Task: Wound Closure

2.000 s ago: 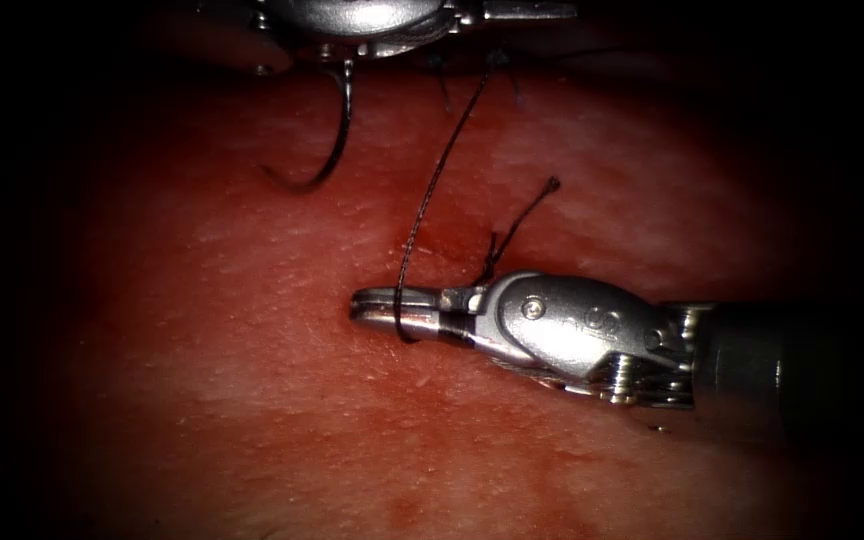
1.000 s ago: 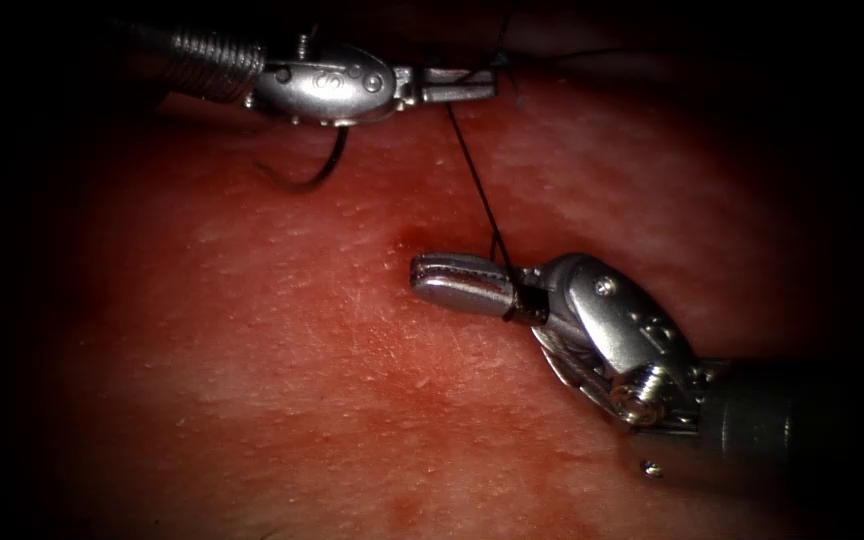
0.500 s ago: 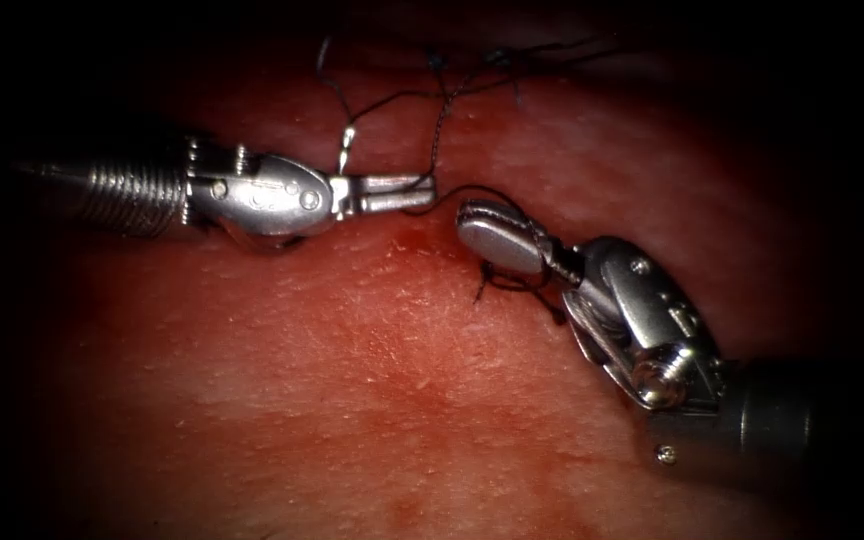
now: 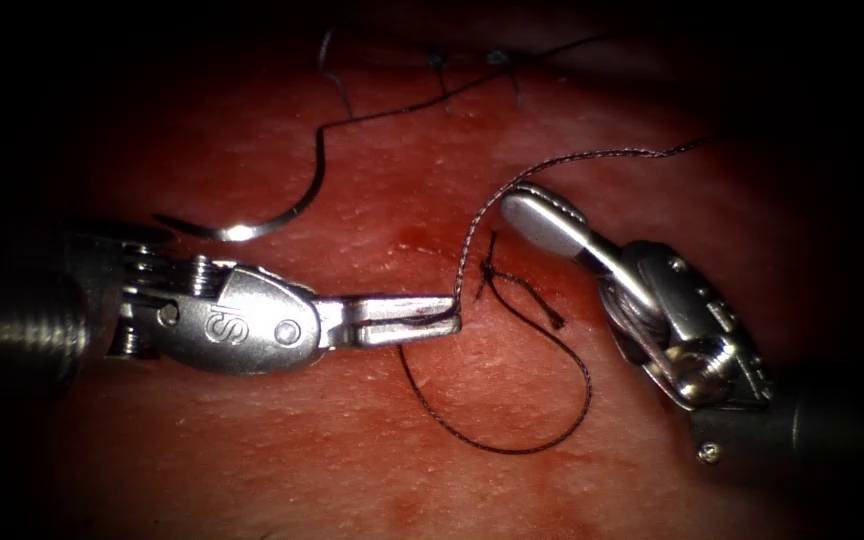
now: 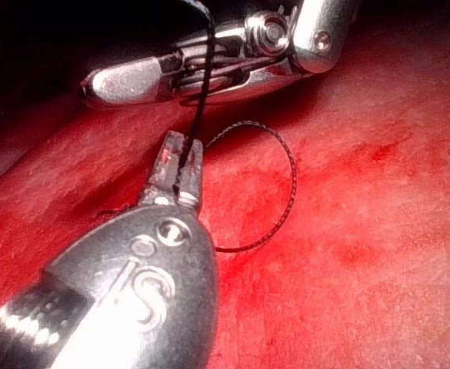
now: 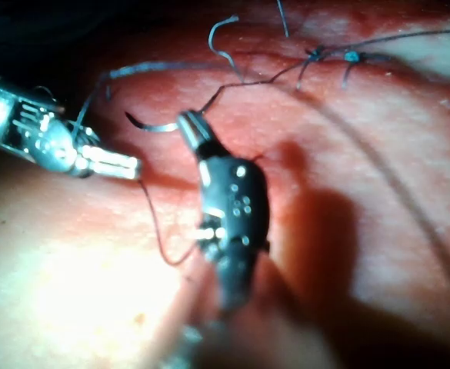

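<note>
Dark thread (image 4: 512,440) is pinched in my left pincer (image 4: 442,318), pressed together on the strand just left of the knot (image 4: 489,270) on the tissue (image 4: 352,440). My right pincer (image 4: 537,215) is closed on nothing, near the same thread, which runs off to the right. Between my left pincer and the knot the thread sags in a loop. The needle (image 4: 282,212) lies free on the tissue, above my left pincer, held by neither.

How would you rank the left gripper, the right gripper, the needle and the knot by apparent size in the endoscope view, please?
1-2. Left gripper, shut on the thread, and right gripper look alike; nearness makes ranking unsure.
3. Needle, lying free on the tissue, held by neither gripper.
4. Knot, smallest.
</note>
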Controlling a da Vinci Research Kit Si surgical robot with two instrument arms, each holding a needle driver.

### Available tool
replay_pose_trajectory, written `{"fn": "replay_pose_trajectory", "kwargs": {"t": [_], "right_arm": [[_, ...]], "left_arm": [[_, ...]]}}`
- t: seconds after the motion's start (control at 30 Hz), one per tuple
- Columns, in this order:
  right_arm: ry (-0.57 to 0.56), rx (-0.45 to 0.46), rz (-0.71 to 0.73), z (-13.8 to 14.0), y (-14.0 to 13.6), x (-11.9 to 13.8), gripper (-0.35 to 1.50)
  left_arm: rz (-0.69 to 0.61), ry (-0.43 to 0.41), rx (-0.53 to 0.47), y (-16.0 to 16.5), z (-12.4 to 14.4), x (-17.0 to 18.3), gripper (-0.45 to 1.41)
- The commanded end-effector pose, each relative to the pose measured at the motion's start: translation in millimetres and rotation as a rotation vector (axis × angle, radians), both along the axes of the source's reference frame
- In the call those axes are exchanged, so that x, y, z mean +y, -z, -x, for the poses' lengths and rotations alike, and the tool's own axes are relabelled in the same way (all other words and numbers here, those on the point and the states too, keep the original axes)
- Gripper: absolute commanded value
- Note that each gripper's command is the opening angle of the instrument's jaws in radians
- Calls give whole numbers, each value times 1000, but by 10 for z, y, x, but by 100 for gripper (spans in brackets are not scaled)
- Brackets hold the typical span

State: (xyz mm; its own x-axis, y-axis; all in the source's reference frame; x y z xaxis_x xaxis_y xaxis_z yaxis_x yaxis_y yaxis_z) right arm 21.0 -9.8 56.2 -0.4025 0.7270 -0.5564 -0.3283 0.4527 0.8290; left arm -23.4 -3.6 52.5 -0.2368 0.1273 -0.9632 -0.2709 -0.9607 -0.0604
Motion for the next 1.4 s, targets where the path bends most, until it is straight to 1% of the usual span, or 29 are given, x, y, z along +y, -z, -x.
{"fn": "replay_pose_trajectory", "kwargs": {"t": [0.03,0.13,0.17,0.2,0.23,0.27,0.3,0.33,0.4,0.43,0.47,0.5,0.53,0.57,0.6,0.63,0.67,0.7,0.73,0.83,0.97,1.1,1.13,1.2,1.23,1.3,1.4], "right_arm": [[1,3,2,-8,-4,-1,-35],[16,-33,38,-4,-7,1,-35],[54,-90,58,-3,-10,2,-35],[80,-116,66,-4,-11,1,-35],[191,-171,87,-7,-14,-1,-35],[191,-171,87,-7,-14,-1,-35],[246,-184,83,-10,-15,-3,-35],[402,-263,92,-14,-17,-16,-35],[504,-345,103,-15,-19,-27,-35],[517,-352,108,-14,-20,-31,-35],[522,-354,114,-12,-20,-31,-28],[511,-361,119,-5,-20,-27,10],[509,-367,124,0,-20,-24,19],[509,-364,125,4,-21,-22,22],[500,-366,127,8,-22,-21,32],[470,-373,133,18,-24,-17,51],[463,-373,134,22,-25,-16,62],[463,-373,134,22,-25,-16,62],[442,-370,128,29,-25,-14,78],[407,-351,91,35,-25,-16,86],[390,-353,65,35,-26,-19,89],[399,-377,62,34,-29,-24,83],[407,-410,57,33,-33,-29,81],[412,-425,54,33,-36,-30,81],[422,-445,53,33,-41,-33,79],[426,-454,52,33,-44,-33,79],[426,-478,42,34,-50,-34,74]], "left_arm": [[0,-2,-3,-6,6,0,-45],[4,-7,-18,-13,-2,5,-45],[3,-8,-19,-12,-4,5,-45],[2,-8,-20,-11,-4,5,-45],[-1,-7,-20,-6,-3,6,-45],[-1,-7,-20,-6,-3,6,-45],[-4,-6,-21,-3,-2,8,-45],[-18,-6,-29,12,0,16,-45],[-31,-4,-44,29,0,26,-45],[-25,-4,-46,35,-1,30,-45],[-23,-6,-47,39,-2,32,-45],[-16,-7,-52,46,-6,34,-45],[-12,-10,-58,50,-9,34,-45],[-13,-12,-59,52,-12,34,-45],[-14,-12,-56,54,-15,32,-45],[-13,-12,-53,55,-20,29,-45],[-13,-12,-50,55,-24,27,-45],[-13,-12,-50,55,-24,27,-45],[-11,-9,-40,55,-31,23,-45],[-9,-6,-23,56,-47,14,-45],[-5,14,-16,62,-75,6,-45],[-6,21,-19,65,-79,6,-45],[-1,26,-21,67,-78,7,-45],[-2,26,-21,68,-78,7,-45],[-3,30,-22,70,-77,9,-45],[-4,30,-22,71,-76,9,-45],[0,30,-20,73,-76,9,-45]]}}
